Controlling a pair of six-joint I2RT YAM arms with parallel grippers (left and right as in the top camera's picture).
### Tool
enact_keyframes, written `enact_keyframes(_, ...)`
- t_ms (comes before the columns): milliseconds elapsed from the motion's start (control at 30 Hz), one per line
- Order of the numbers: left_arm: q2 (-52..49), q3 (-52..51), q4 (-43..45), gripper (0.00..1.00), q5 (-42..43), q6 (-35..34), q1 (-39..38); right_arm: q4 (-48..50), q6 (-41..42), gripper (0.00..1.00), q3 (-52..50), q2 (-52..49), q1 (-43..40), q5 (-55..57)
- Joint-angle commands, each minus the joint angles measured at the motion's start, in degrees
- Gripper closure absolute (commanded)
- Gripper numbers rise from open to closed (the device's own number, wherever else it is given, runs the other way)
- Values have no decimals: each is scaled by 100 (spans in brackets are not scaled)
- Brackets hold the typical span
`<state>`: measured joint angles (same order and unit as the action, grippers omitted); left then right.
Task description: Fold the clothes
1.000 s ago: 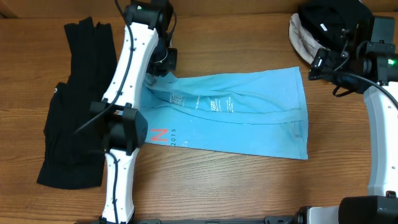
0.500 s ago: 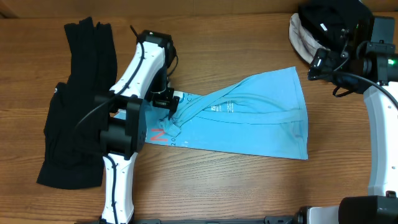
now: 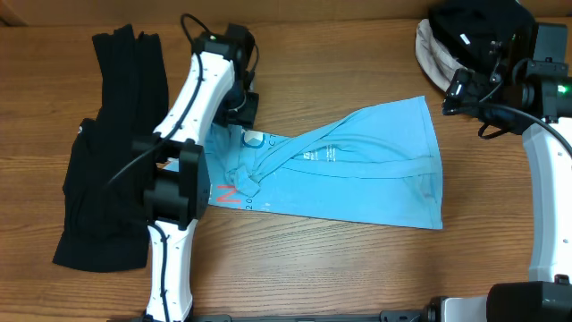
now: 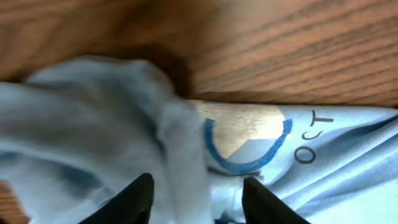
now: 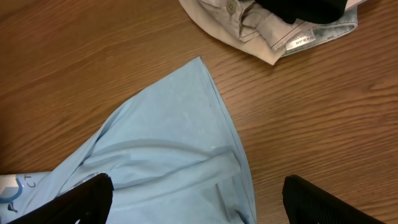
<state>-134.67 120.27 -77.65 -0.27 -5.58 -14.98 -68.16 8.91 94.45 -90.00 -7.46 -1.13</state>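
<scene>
The clothes to fold are chiefly a light blue T-shirt, spread across the middle of the table. Its left upper part is bunched into a ridge over the red-orange mark. A white label with a blue ring shows beside the ridge. My left gripper hovers at the shirt's far left edge. In the left wrist view its jaws stand apart over a cloth fold and grip nothing. My right gripper hangs wide open above the shirt's far right corner, and the right wrist view shows the gripper empty.
Black garments lie in a long heap at the left of the table. At the far right corner sits a pile with a beige garment and a black one. Bare wood lies in front of the shirt.
The left gripper pulled the shirt's left top edge down over the shirt, let it go, then drew back toward the far side. The right arm stayed put.
</scene>
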Motion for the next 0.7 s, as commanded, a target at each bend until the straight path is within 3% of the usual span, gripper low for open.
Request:
enact_keyframes(0,85,-234,42,53,116,74,-39,37,-37,9,37,17,-11,-2)
enact_keyframes(300,85,-404,-83,64,22,92,-39,37,-37,9,37,17,-11,-2)
enact_keyframes(533,85,-717,-92,65,-205,131,-39,42,-39,9,37,17,-11,-2)
enact_keyframes(667,85,-802,-85,75,-114,131,-52,44,-39,9,37,17,-11,-2)
